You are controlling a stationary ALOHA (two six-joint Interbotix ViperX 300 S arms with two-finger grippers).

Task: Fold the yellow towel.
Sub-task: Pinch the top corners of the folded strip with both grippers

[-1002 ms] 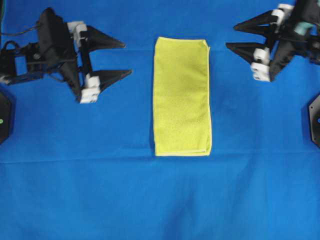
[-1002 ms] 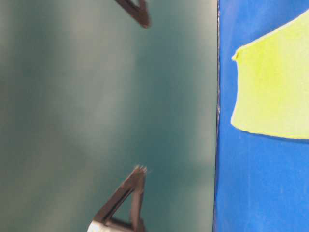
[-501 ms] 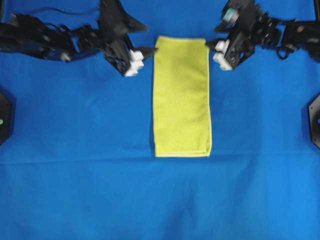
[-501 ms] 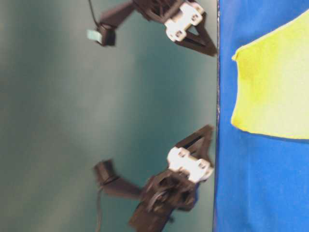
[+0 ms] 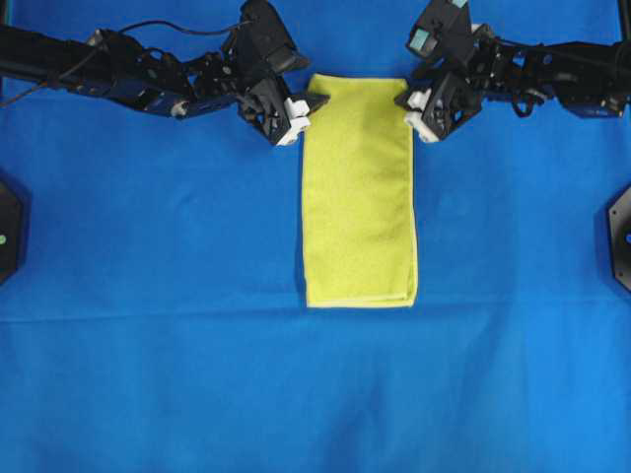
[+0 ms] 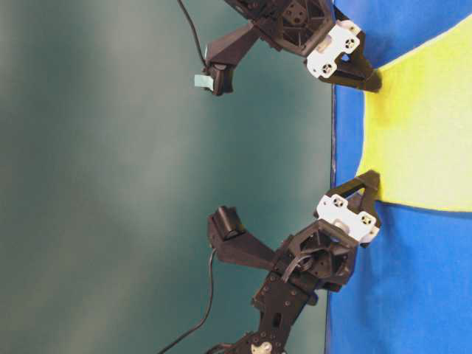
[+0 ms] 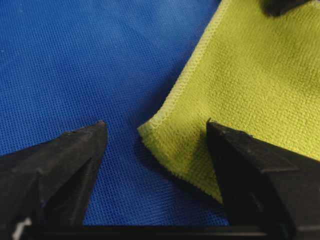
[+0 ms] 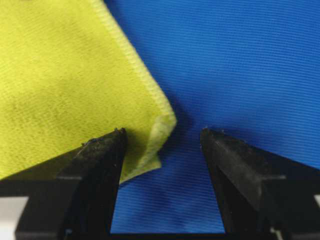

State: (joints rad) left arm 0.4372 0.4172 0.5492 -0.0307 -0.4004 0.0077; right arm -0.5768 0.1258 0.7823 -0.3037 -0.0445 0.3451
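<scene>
**Operator:** At the far end of the blue sheet [image 5: 148, 374] I have both arms down on the yellow towel [image 5: 360, 197]; it lies flat in the middle as a long narrow strip, so I judge one fold is already in and the second is in hand.

**Observer:** Where do the grippers sit?

**Operator:** The left gripper [image 7: 155, 132] straddles the far-left corner, one finger over the sheet and one over the cloth, jaws wide and nothing pinched; the right gripper [image 8: 162, 131] straddles the far-right corner the same way, spread wide and empty; that corner has a small flap turned under.

**Observer:** So what does the next move need?

**Operator:** I'd say both jaws must close on their corners together, catching every layer at the hem; then lift evenly and carry the far edge toward the near one; if either pinch takes only the top layer, I expect the strip to peel open.
</scene>
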